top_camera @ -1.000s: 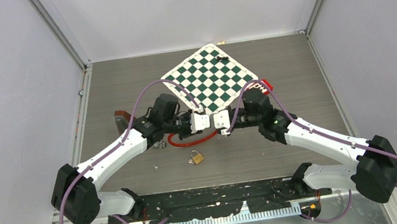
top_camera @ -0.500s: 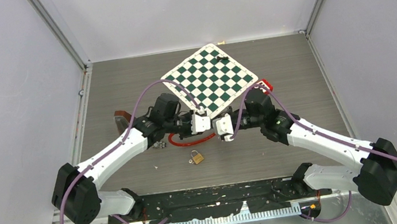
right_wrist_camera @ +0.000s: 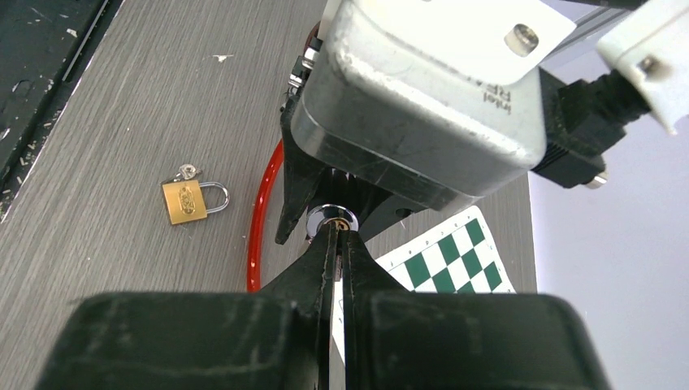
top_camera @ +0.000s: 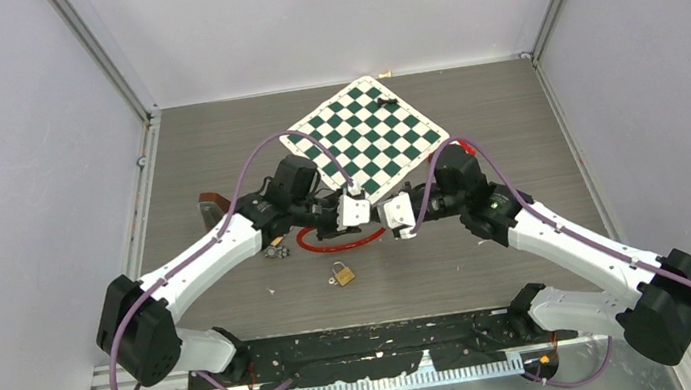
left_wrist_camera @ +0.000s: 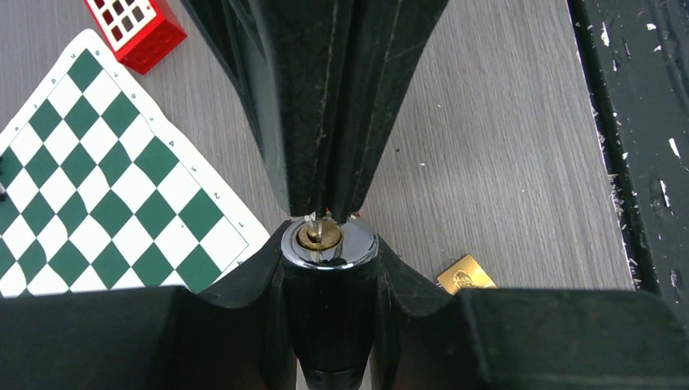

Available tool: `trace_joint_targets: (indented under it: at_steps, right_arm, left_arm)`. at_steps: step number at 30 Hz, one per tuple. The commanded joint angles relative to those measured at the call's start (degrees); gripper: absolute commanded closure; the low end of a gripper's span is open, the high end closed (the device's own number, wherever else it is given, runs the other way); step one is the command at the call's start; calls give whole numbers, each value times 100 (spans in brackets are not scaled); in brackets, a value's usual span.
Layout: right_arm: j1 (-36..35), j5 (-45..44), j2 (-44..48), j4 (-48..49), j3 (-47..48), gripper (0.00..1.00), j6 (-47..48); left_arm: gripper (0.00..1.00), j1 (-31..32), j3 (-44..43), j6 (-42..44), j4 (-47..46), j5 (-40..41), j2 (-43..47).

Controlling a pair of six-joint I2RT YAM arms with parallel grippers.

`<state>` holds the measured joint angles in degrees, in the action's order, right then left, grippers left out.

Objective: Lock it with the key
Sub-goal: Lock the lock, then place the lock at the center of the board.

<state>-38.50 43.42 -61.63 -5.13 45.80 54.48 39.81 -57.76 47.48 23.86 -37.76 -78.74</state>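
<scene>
The lock cylinder (left_wrist_camera: pixel 329 241) has a glossy chrome face with a brass centre; the key (left_wrist_camera: pixel 312 227) in it is pale metal. The padlock (right_wrist_camera: pixel 184 201) is shiny brass. The surface (left_wrist_camera: pixel 504 146) is matt grey wood grain, the cable (right_wrist_camera: pixel 254 219) glossy red plastic.

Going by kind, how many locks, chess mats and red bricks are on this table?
Locks: 2 (red cable lock, brass padlock)
Chess mat: 1
Red brick: 1
Total: 4
</scene>
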Motion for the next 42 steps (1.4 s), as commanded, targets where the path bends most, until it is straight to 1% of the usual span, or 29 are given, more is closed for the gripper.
trace_joint_targets:
  at_steps: [1, 7, 12, 15, 18, 21, 23, 24, 25, 26, 27, 28, 29, 30, 31, 32, 33, 34, 35, 36, 37, 38, 39, 41, 42]
  right_arm:
    - [143, -139, 268, -762, 616, 95, 480]
    - [355, 101, 415, -1092, 714, 95, 296]
    - [732, 642, 506, -1043, 664, 95, -153]
    - [824, 721, 504, -809, 644, 95, -543]
    - [835, 807, 446, -780, 650, 95, -678]
    - [848, 573, 472, -543, 473, 95, -861]
    - [891, 332, 490, -174, 283, 95, -1247]
    - [913, 254, 501, 198, 207, 95, -1605]
    - [923, 63, 535, 434, -6, 95, -1791]
    - [928, -243, 563, 1005, -268, 95, -2288]
    - [934, -425, 625, 1321, -403, 95, -2589]
    - [946, -906, 656, 1844, -673, 95, -3151]
    - [948, -1209, 706, 2097, -785, 95, -3504]
    - [949, -2003, 727, 2414, -946, 95, -4272]
    - [956, -2443, 748, 2469, -988, 95, -4618]
    - [957, -3190, 748, 2368, -984, 95, -5177]
    - [976, -3507, 775, 2245, -945, 95, -5584]
    - [985, -3933, 830, 1943, -841, 95, -5709]
    - [998, -4120, 873, 1790, -781, 95, -5931]
    - [1005, -4653, 947, 1496, -614, 95, -6045]
    - [1018, -4950, 993, 1316, -514, 95, -6309]
    - [1028, -5573, 1056, 918, -263, 95, -6428]
    - [1059, -5827, 1082, 733, -132, 95, -6602]
    - [1074, -6784, 1165, -201, 290, 95, -6730]
    - [1078, -6974, 1215, -407, 582, 95, -6797]
  left_arm:
    - [100, -155, 120, 120, 1224, 475, -165]
    - [100, -152, 148, 147, 1261, 581, -193]
    - [100, -149, 233, 178, 1165, 715, -132]
    - [100, -151, 213, 184, 1177, 717, -165]
    - [100, -154, 213, 151, 1110, 657, -159]
    - [100, -150, 217, 98, 1056, 707, -157]
    - [100, -157, 280, -14, 887, 702, -100]
    - [100, -156, 339, -106, 740, 681, -45]
    - [100, -152, 395, -225, 589, 645, 11]
    - [100, -155, 435, -407, 423, 608, 64]
    - [100, -155, 448, -556, 278, 553, 114]
    - [100, -154, 445, -735, 138, 479, 178]
    - [100, -158, 410, -948, -2, 439, 230]
    - [100, -156, 369, -1127, -124, 397, 279]
    - [100, -153, 317, -1266, -222, 348, 333]
    - [100, -157, 265, -1385, -317, 295, 388]
    - [100, -150, 172, -1514, -365, 213, 439]
    - [100, -152, 84, -1685, -440, 124, 485]
    - [100, -152, 11, -1864, -540, 18, 525]
    - [100, -148, -56, -2070, -665, -145, 555]
    - [100, -149, -88, -2302, -873, -344, 585]
    - [100, -142, -95, -2627, -1173, -555, 600]
    - [100, -119, -37, -3052, -1587, -811, 593]
    - [100, -30, -85, -3937, -2521, -1474, 473]
    - [100, 52, -171, -4404, -2998, -1608, 356]
